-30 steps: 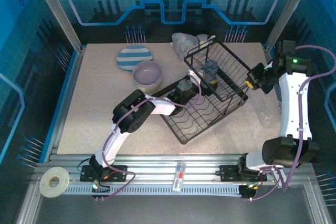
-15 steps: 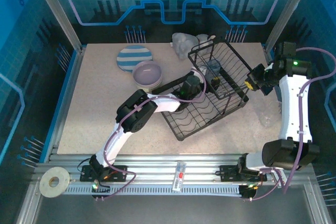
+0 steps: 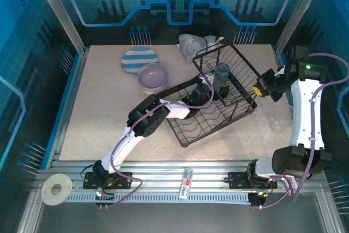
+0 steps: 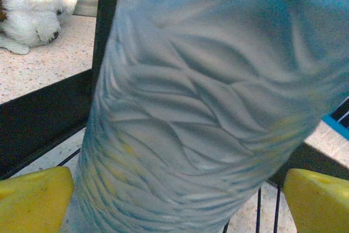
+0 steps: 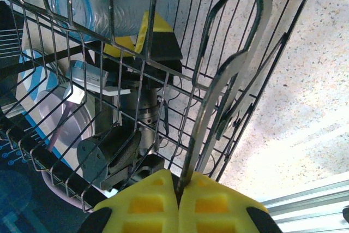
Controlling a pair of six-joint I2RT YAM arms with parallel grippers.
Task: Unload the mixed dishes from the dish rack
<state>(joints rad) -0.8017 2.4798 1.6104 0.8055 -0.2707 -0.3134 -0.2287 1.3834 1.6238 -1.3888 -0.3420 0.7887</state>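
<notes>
Clear wavy-ribbed cup (image 4: 207,107) (plastic) inside black wire rack (image 3: 203,125)

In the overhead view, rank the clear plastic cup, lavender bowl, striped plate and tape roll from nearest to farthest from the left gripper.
1. Clear plastic cup, in the black wire dish rack, between the fingers of the left gripper.
2. Lavender bowl, on the table to the left.
3. Blue-and-white striped round plate, just beyond the bowl.
4. White tape roll, on the near-left metal frame.
</notes>
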